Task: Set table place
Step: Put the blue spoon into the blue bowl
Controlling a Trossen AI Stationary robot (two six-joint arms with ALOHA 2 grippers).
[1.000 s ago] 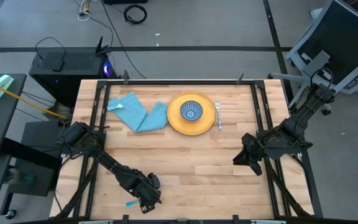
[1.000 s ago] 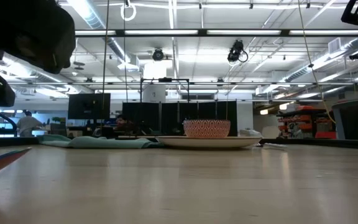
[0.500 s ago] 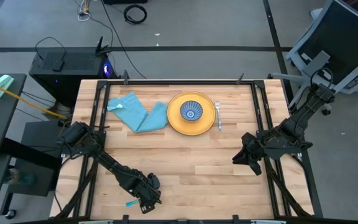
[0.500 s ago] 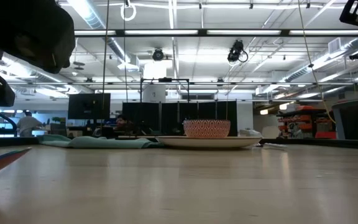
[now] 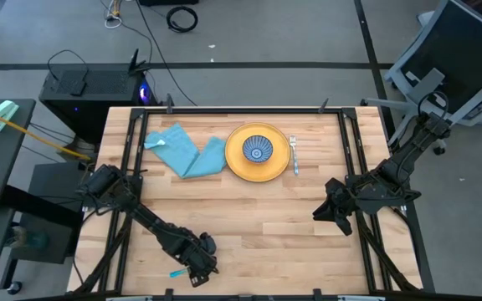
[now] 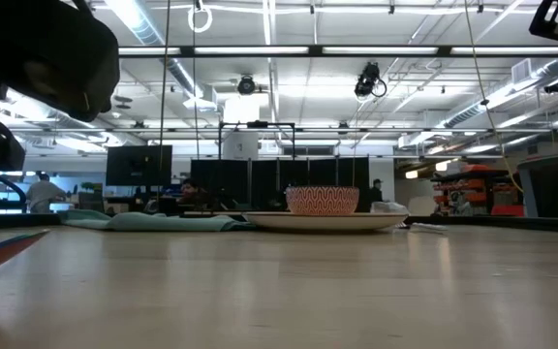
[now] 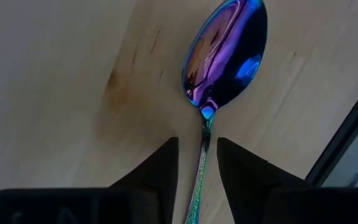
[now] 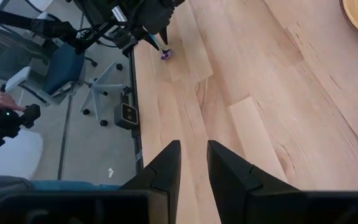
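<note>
Left hand (image 7: 194, 163) is seen parted, straddling the spoon (image 7: 225, 53) handle unclamped, at lower left of the high view's surface (image 5: 249, 213). Pickup is not yet done; closing and carrying beside the plate (image 5: 234, 159) is required. Right hand (image 8: 192, 163) waits, slightly parted, empty.

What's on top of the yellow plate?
A small blue patterned bowl sits in the middle of the yellow plate. The plate's middle is hidden beneath the bowl. The fork lies beside the plate, not on it.
</note>
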